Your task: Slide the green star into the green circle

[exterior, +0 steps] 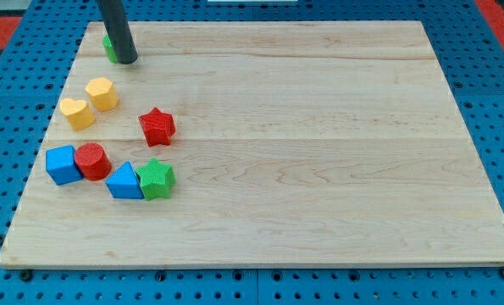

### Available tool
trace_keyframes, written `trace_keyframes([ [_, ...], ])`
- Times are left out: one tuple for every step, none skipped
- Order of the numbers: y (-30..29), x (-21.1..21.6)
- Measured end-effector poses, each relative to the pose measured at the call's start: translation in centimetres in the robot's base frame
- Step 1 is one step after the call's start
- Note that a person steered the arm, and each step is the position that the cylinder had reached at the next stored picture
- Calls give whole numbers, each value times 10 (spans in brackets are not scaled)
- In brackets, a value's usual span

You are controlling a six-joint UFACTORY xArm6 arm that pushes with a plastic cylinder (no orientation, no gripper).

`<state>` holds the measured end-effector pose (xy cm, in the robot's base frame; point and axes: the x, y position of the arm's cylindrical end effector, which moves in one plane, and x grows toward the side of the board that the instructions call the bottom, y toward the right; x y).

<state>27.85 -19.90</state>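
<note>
Barely anything is done yet: at the far left of the board [319,212], my tip [128,61] (a bare rod, so no claw to stand wide or narrow or to hold anything) rests right against a green block [109,47], mostly hidden behind it, which I take for the green circle. Further right and much nearer, the green star [157,178] sits touching the blue triangle [124,182], well apart from that circle, so the whole slide toward the far left remains.
</note>
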Motion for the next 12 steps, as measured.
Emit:
trace_keyframes([
  [-1, -21],
  [15, -35],
  [141, 46],
  [204, 171],
  [200, 274],
  [172, 292],
  [116, 289],
  [68, 277],
  [83, 232],
  [85, 191],
  [91, 228],
  [62, 199],
])
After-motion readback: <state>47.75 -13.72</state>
